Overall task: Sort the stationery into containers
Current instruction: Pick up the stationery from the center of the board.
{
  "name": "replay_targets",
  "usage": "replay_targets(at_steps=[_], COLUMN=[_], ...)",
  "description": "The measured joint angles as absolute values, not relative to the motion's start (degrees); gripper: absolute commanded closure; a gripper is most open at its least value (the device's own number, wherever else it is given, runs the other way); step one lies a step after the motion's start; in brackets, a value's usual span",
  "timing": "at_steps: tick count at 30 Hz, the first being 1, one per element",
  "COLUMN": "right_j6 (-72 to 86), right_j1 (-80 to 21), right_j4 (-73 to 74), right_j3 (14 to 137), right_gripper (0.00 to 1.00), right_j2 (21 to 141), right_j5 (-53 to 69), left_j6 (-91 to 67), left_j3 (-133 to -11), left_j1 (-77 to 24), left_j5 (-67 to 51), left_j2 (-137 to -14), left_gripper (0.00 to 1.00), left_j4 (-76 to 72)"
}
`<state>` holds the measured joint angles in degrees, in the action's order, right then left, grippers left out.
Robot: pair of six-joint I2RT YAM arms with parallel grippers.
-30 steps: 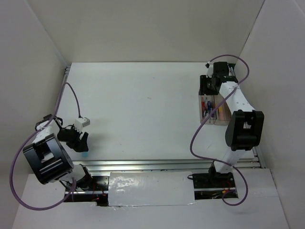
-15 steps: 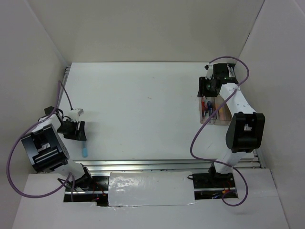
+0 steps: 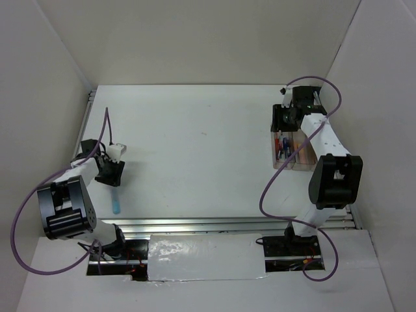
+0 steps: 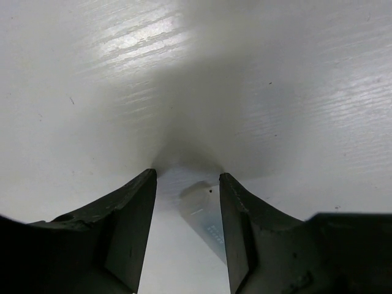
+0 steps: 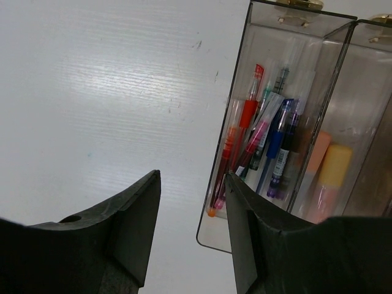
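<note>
Near the near-left corner of the bench [image 3: 195, 149], the overhead view shows a light-blue marker [image 3: 116, 207] lying alone, pointing roughly from far to near. The left tool [image 3: 110, 179] sits just beyond the marker's far end and, as far as I can tell, is not touching it. The bins [image 3: 286, 166] stand by the right edge toward the far-right corner with pens already in them, and the right tool [image 3: 283, 127] hangs over their far end. White walls [image 3: 195, 39] close in on three sides, the left one close to the left tool, so I judge there is little room to swing there. From the left wrist, the fingers [image 4: 131, 226] stand apart with nothing clamped. A pale bluish end low between them is probably the marker, though it is too blurred to be sure. The surface is smooth, white and glossy, streaked with glare. I judge the marker light, stiff and slick, apt to roll on such a surface, so it is best pinched across the barrel near its middle. From the right wrist, that tool's fingers are likewise apart and empty, just beside the bins. Red and blue pens [image 5: 269, 141] lie in the nearest compartment, and stubby markers [image 5: 334, 165], orange and yellow-pink, lie in the next.
</note>
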<state>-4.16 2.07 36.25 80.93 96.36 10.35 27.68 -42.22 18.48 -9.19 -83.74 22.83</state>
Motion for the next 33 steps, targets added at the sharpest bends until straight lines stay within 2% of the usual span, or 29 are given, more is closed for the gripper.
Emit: replay_targets(at_steps=[2,6,9,15,20,25,28,33], right_j6=[-4.23,-4.6,-5.08,-5.65,-5.87,-5.87,-5.93,-6.09], right_j1=[2.26,2.31,2.31,2.5,2.79,3.09,3.16,3.18], right_j4=[36.36,36.47,36.47,36.51,36.51,36.53,36.51,36.51], right_j3=[80.93,80.86,80.12,79.57,79.33,79.05,79.05,79.05], right_gripper=[0.47,0.47,0.47,0.47,0.47,0.47,0.47,0.48], right_j2=[96.2,95.22,94.04,93.65,93.65,93.65,93.56,93.43], right_j5=[10.35,10.35,10.37,10.41,10.44,10.76,10.83,10.96], left_j6=[26.76,25.28,25.26,26.17,27.03,26.92,26.83,26.76], left_j3=[-42.72,-44.95,-45.95,-47.18,-46.78,-45.87,-45.87,-47.18], left_j1=[18.39,20.6,21.93,22.26,22.15,21.61,21.08,19.22], left_j5=[-8.78,-9.26,-9.17,-8.64,-7.62,-6.15,-4.89,-2.92], left_j2=[-84.23,-86.19,-86.76,-86.94,-86.37,-85.76,-86.13,-87.88], left_gripper=[0.37,0.15,0.1,0.2,0.24,0.35,0.42,0.63], left_j4=[23.03,24.18,25.93,32.58,35.4,35.68,35.27,36.07])
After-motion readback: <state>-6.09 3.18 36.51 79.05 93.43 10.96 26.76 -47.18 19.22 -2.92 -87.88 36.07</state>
